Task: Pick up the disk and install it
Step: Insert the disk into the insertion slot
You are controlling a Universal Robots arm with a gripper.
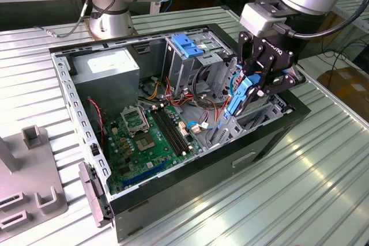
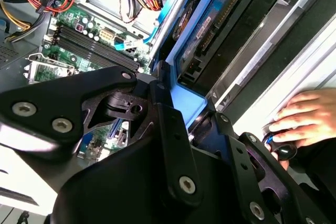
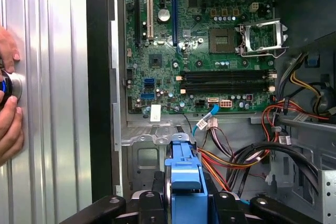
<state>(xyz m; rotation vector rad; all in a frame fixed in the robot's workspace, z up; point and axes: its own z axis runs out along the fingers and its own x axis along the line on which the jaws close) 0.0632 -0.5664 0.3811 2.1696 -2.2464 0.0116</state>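
Largely hidden disk [image 1: 237, 101], edge-on, clamped in tool [image 1: 248, 93].

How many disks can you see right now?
1: the disk, clamped in the gripper over the case at the exterior view's right. More may hide in the drive cage.

At two o'clock from the motherboard [image 1: 151, 136] in the exterior view, the hand [image 1: 244, 98] covers its gripped disk [image 1: 236, 101] except a blue edge. A person's fingers [image 3: 8, 128] run off the first wrist view.
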